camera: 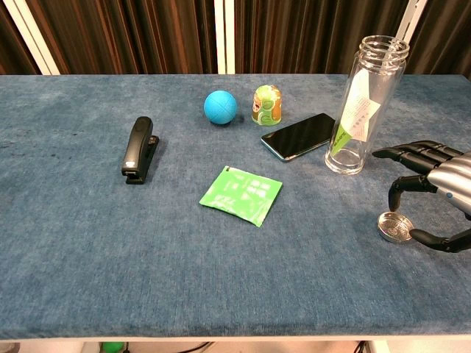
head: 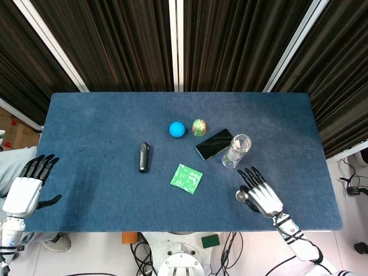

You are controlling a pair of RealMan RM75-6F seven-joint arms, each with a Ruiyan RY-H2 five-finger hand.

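**Right hand at metal lid, left hand over the table edge**

Nearest the chest camera: blue table (camera: 88, 279), front edge running along the bottom of the view.

Right hand (camera: 430, 193), seen also from the head view (head: 261, 195): poised over the near right part of the table, fingers (camera: 405, 154) spread and bent downward, grasping nothing. Small round metal lid (camera: 395, 226) lying flat on the cloth, between thumb and fingers, just beside the fingertips; contact not clear from either view.

Clear bottle (camera: 364, 103) standing upright and uncapped just beyond the right hand, a paper slip and a green strip inside; apart from the lid.

Black phone (camera: 300, 135) lying flat just left of the bottle, screen up, set at an angle. Small green and yellow jar (camera: 267, 104) upright just behind the phone. Blue ball (camera: 220, 107) beside the jar, on its left, close but apart.

Green packet (camera: 241, 195) flat near the table's middle, in front of the phone and ball, touching nothing.

Black stapler (camera: 138, 149) lying well left of the packet, lengthwise toward the curtains.

Left hand (head: 26, 187), shown in the head view only: over the left edge of the table, fingers extended and apart, released, holding nothing, well apart from every object.

Dark pleated curtains (camera: 147, 33) with white frames behind the table.
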